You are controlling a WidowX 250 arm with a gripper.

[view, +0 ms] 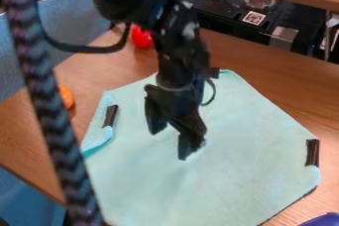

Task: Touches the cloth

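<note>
Pale mint cloth (252,141); red object (141,37); brown wood table (281,88).

The black gripper (170,141), its fingers apart, hangs at the middle of a pale green cloth (245,131) spread on a wooden table (265,64). One dark strip (111,115) lies by the cloth's left edge, another (312,152) by its right. A red object (141,37) sits beyond; a braided cable (46,86) crosses the view's left side.

and there on the table (291,86) sat a red thing (141,37) up back, an orange one (67,97) by the braided cord (51,106)! a purple one (322,220) poked into the bottom right corner, and black gear (215,14) lay beyond the far edge!
</note>
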